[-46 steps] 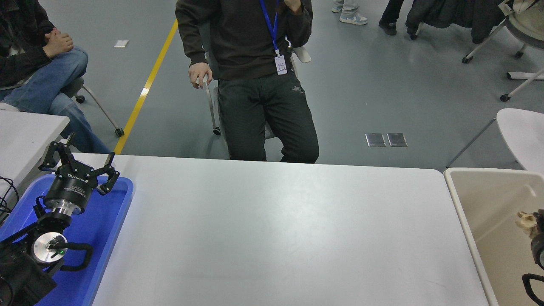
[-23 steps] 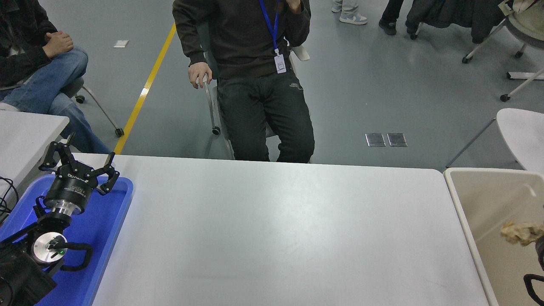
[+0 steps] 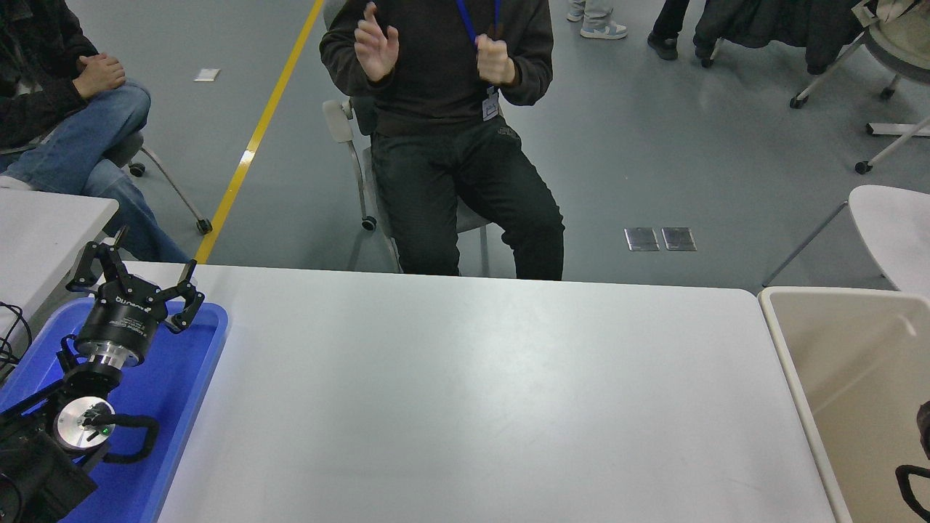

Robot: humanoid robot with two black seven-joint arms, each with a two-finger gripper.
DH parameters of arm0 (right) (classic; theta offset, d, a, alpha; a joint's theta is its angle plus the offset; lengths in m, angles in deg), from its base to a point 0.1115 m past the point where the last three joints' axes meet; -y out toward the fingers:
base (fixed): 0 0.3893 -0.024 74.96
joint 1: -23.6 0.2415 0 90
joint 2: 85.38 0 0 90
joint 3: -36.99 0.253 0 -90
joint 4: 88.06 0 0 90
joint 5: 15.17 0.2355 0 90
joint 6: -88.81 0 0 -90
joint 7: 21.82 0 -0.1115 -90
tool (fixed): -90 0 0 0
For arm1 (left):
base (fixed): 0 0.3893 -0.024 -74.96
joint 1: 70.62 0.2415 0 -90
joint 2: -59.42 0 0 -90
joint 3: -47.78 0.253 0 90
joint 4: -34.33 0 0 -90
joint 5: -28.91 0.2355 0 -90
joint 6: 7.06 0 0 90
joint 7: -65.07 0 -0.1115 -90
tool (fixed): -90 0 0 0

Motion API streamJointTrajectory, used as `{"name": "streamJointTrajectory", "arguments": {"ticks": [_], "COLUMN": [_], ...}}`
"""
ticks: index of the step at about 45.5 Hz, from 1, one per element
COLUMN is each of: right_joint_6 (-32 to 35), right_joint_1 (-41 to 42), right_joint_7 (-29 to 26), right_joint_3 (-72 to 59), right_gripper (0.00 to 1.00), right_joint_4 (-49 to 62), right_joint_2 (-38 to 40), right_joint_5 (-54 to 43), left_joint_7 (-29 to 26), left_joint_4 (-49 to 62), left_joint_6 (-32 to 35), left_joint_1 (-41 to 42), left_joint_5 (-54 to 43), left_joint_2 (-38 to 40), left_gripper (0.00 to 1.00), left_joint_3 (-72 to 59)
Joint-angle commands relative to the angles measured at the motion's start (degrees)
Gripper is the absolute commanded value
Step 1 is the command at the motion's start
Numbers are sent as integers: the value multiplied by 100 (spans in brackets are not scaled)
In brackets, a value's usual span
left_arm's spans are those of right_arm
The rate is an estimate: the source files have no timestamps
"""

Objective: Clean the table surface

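Large smooth grey-white table surface (image 3: 479, 392) looks done. Left black gripper (image 3: 138, 283) parked over blue plastic tray (image 3: 185, 392), jaws spread, empty. Right gripper mostly off-frame; jaw state unknown.

The tray (image 3: 182, 407) lies on the table surface (image 3: 479, 407) at its left end. The bin (image 3: 835, 349) stands just beside its right edge. 1 seated person (image 3: 450, 145) is behind it.

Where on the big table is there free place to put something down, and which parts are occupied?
The table surface is bare between the blue tray at its left end and the beige bin beside its right end. The left gripper, open, hangs over the tray's far end, so that corner is crowded.
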Motion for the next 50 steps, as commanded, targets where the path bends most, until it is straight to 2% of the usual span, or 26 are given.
{"name": "streamJointTrajectory", "arguments": {"ticks": [1, 12, 17, 22, 33, 38, 44, 50], "right_joint_6": [169, 283, 415, 450, 590, 925, 960, 1021], "right_joint_1": [7, -116, -239, -581, -1302, -1592, -1838, -1900], "right_joint_7": [28, -34, -34, -34, -7, 10, 89, 405], "right_joint_3": [1595, 1824, 2482, 3370, 4338, 4470, 4470, 4365], "right_gripper": [98, 99, 99, 99, 99, 99, 99, 99], "right_joint_4": [-341, -1017, -1474, -2299, -4067, -4559, -4885, -4903], "right_joint_2": [129, 507, 498, 463, 340, 217, 6, -82], "right_joint_5": [-11, -3, 6, -3, -82, -108, -257, -758], "left_joint_7": [0, 0, 0, 0, 0, 0, 0, 0], "left_joint_4": [1, -7, 1, 1, 1, 1, 1, 1], "left_joint_6": [0, 0, 0, 0, 0, 0, 0, 0], "left_joint_1": [0, 0, 0, 0, 0, 0, 0, 0], "left_joint_5": [0, 0, 0, 0, 0, 0, 0, 0], "left_joint_2": [0, 0, 0, 0, 0, 0, 0, 0], "left_gripper": [100, 100, 100, 100, 100, 100, 100, 100], "left_joint_3": [0, 0, 0, 0, 0, 0, 0, 0]}}
